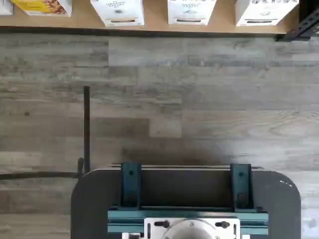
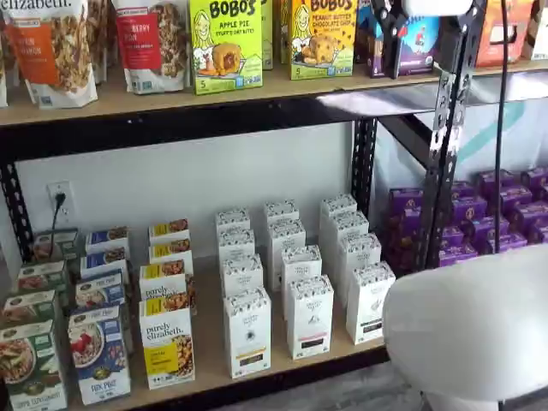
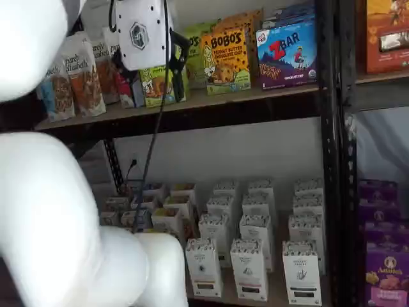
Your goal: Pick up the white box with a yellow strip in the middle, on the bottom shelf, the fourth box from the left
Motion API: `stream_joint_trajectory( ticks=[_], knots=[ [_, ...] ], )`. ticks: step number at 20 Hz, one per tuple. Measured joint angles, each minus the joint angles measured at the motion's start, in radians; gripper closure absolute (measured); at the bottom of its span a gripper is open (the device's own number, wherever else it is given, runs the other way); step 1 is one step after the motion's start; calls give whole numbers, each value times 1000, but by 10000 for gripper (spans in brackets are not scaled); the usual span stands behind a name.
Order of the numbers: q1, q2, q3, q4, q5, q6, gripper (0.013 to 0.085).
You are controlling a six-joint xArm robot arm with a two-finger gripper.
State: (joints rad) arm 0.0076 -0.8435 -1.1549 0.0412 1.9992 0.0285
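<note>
1. The white box [image 2: 247, 332], with its yellow-orange strip, stands at the front of the bottom shelf [image 2: 282, 366], far below the gripper [image 3: 153, 80].
2. A dark-strip carton [image 2: 310, 317] stands just beside it.
3. The gripper hangs before the upper shelf's Bobo's boxes [image 3: 225, 61]; its fingers are side-on, so I cannot tell whether they are apart.

My arm [image 3: 57, 211] is smooth, glossy white, with rounded, bulging shells. My gripper [image 3: 150, 80] has a boxy white body stamped with a small grey hexagon badge, and black fingers [image 3: 179, 61] below it. A thin black cable [image 3: 153, 137] hangs down beside it. In the wrist view, my dark grey mount [image 1: 185, 201] carries teal brackets and a white round plate with dark screws.
</note>
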Motion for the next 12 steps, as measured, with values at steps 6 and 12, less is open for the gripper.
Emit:
stream_joint_trajectory(
  ticks=[6, 12],
  knots=[
    [-44, 8, -4, 53, 15, -21, 130],
    [1, -4, 48, 39, -36, 14, 130]
  ],
)
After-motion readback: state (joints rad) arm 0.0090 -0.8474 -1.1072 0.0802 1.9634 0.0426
